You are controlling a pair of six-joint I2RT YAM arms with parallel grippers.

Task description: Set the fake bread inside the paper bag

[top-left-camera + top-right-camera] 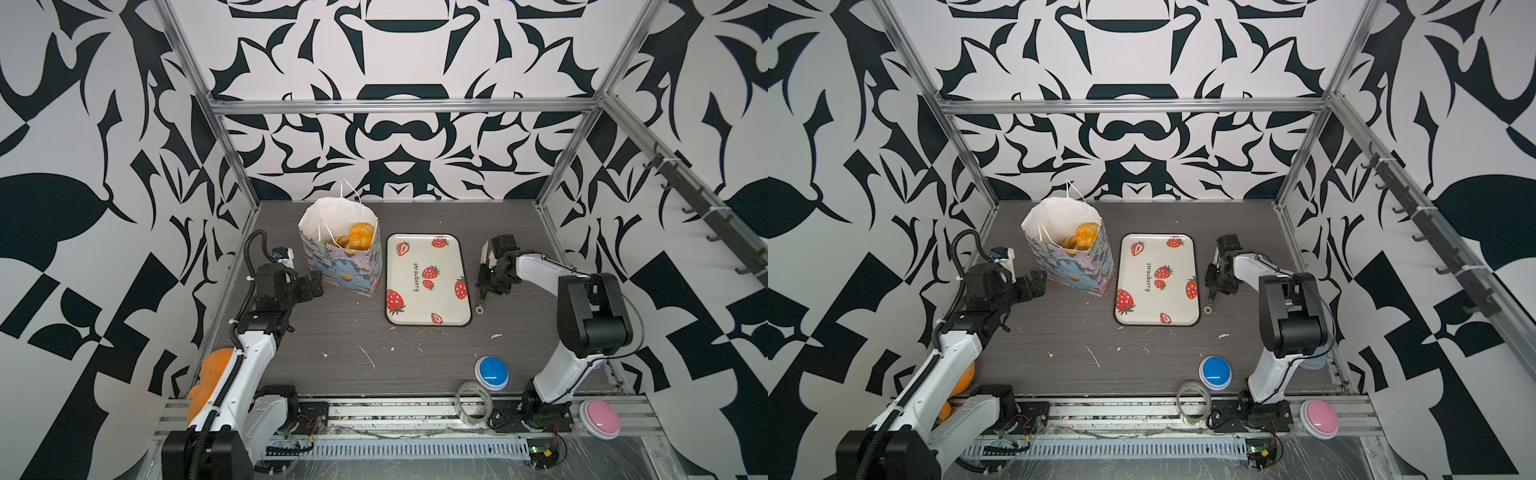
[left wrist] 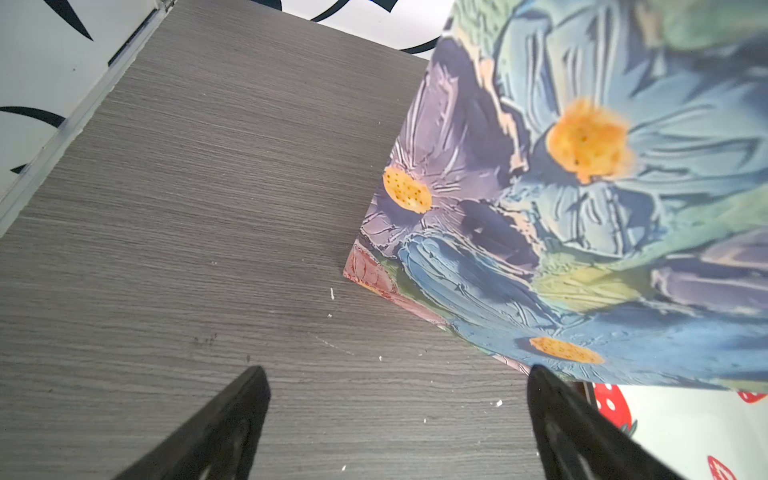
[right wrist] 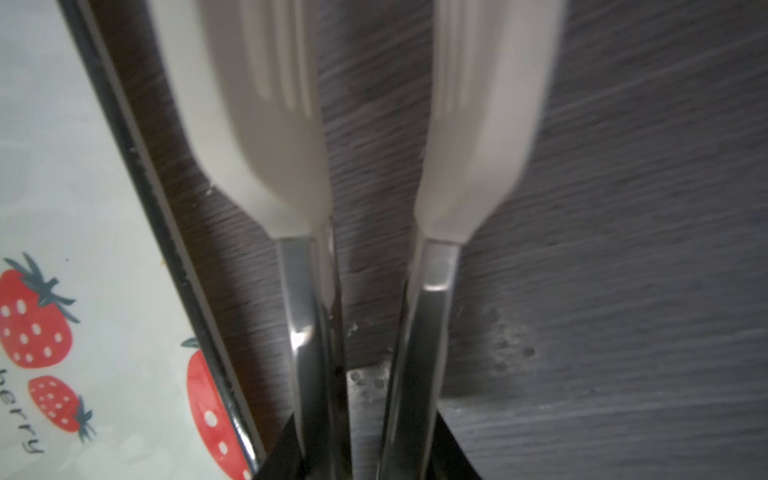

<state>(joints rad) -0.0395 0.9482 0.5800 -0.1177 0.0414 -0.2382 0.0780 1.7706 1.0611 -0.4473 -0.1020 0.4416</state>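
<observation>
Currently one paper bag [image 1: 345, 270] shows two fake bread [image 1: 359, 235] pieces inside.

Grey tbl [image 1: 332, 332] w/ paper bag [image 1: 345, 270], strawberry tray [image 1: 441, 300] beside it, blue button [image 1: 492, 372].

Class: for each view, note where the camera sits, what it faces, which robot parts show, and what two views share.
Both top views: high at the front, looking down on table, paper bag with fake bread, tray; left gripper, right gripper show.
Left wrist: on left arm, facing the bag's bottom corner; open fingers show.
Right wrist: on right arm, looking along the held tongs; fingertips show.
Shared: both wrist views catch the tray.
</observation>
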